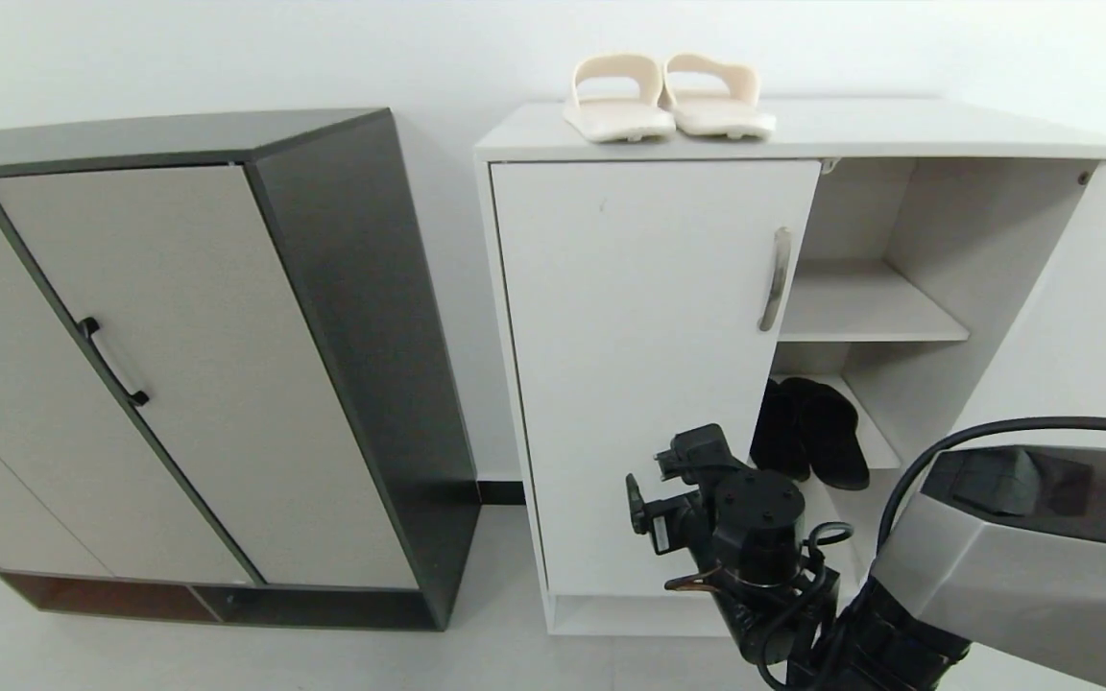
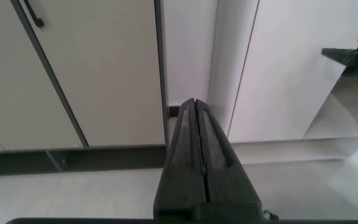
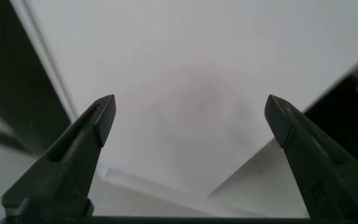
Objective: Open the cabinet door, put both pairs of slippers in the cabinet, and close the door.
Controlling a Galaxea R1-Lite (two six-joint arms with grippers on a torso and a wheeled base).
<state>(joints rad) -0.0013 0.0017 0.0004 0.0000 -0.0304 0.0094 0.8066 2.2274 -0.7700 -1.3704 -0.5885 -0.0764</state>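
Note:
A beige pair of slippers (image 1: 668,96) lies on top of the white cabinet (image 1: 899,125). A black pair of slippers (image 1: 812,432) rests on the lower shelf inside. The cabinet's right door (image 1: 1091,317) is swung open; its left door (image 1: 639,365) with a metal handle (image 1: 776,278) is closed. My right gripper (image 1: 668,480) hangs low in front of the closed left door, and its fingers stand wide open with nothing between them (image 3: 191,118). My left gripper (image 2: 195,106) is shut and empty, low near the floor, facing the gap between the two cabinets.
A dark cabinet (image 1: 351,317) with pale doors and black handles stands left of the white one, separated by a narrow gap. The upper shelf (image 1: 860,307) inside the white cabinet is bare. Grey floor (image 2: 73,193) lies in front.

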